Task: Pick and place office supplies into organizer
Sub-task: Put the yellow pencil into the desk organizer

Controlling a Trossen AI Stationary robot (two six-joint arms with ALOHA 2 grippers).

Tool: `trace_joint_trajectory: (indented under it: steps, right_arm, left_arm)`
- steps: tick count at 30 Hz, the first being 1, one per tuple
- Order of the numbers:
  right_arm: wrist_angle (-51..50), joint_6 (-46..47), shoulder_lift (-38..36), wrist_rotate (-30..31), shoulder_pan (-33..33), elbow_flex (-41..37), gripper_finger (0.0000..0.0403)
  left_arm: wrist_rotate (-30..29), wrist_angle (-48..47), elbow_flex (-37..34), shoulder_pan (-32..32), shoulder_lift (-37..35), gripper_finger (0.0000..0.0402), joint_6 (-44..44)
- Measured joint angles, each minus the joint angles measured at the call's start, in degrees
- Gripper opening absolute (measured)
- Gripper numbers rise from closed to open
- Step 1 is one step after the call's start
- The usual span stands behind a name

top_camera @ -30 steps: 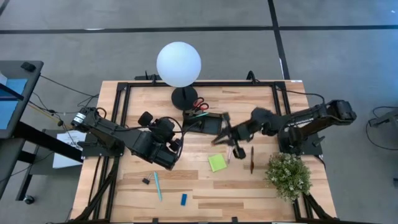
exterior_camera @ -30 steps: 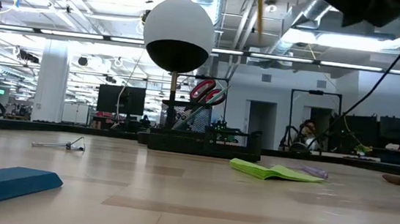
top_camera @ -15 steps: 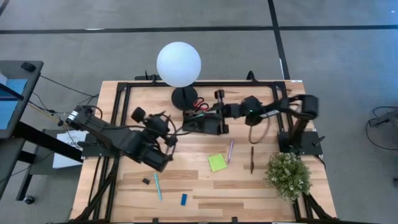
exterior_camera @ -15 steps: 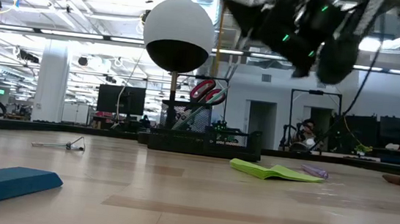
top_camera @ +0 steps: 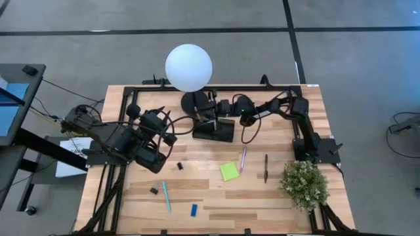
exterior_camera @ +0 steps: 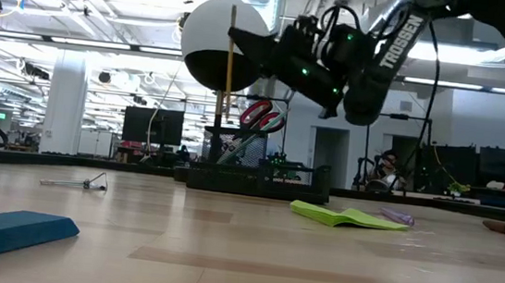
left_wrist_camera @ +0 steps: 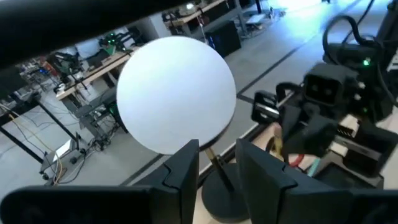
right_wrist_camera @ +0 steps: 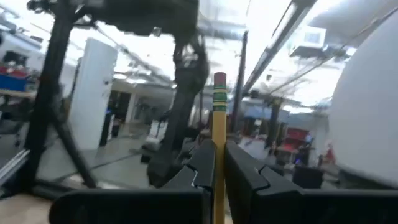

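My right gripper (exterior_camera: 243,44) is at the far side of the table by the lamp's base. It is shut on a yellow pencil (exterior_camera: 228,74) that stands upright over the black organizer (top_camera: 213,130). Red-handled scissors (exterior_camera: 261,115) stick up out of the organizer. My left gripper (left_wrist_camera: 217,180) hangs raised over the table's left part, open and with nothing in it. On the table lie a lime-green sticky pad (top_camera: 229,171), a pink pen (top_camera: 243,158), a brown pencil (top_camera: 266,167), a light-blue pen (top_camera: 166,195), a blue eraser (top_camera: 193,210) and two black clips (top_camera: 179,166), (top_camera: 153,191). My right gripper pinches the pencil's upper part (right_wrist_camera: 218,149) between its two fingers, below the eraser end (right_wrist_camera: 219,79). The fingers come nearly level from the table's right side and lie across the pencil. The pencil is upright, eraser up and lifted clear. Its lower end (exterior_camera: 223,125) is just above the organizer's mesh cup.
The white globe lamp (top_camera: 189,67) stands on its black base just behind the organizer, close to my right gripper. A green potted plant (top_camera: 304,185) sits at the near right. There is bare wood between the organizer and the loose items.
My right gripper has carried the pencil from over the table's middle toward the far edge and leftward, coming down beside the lamp's base. The pencil now stands upright over the organizer. My left gripper has drawn back toward the table's left edge and risen, still open.
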Motion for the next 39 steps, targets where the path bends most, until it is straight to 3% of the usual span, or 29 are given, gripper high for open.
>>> trace_joint_trajectory:
  steps: [9, 14, 27, 35, 39]
  right_arm:
    - [-6.37, 2.04, 2.33, 5.47, -0.50, 0.59, 0.0010]
    - [-11.14, 1.64, 2.36, 13.86, -0.40, 0.59, 0.0010]
    - [-18.98, 3.29, 1.75, 17.90, 0.60, 0.77, 0.0012]
    - [-26.95, 6.03, 1.43, 26.83, 1.75, 0.96, 0.0012]
    - [-27.60, 5.99, 1.27, 27.70, 2.44, 0.97, 0.0012]
  left_arm:
    - [1.80, 0.02, 0.00, -0.11, 0.04, 0.0100, 0.05]
    - [3.09, 0.02, 0.00, -0.11, 0.06, 0.0100, 0.01]
    - [5.14, 0.04, 0.00, -0.11, 0.06, 0.0100, -0.42]
    - [5.55, 0.04, -0.02, -0.11, 0.08, 0.0100, -1.78]
    - [5.59, 0.02, -0.02, -0.11, 0.08, 0.0100, -1.79]
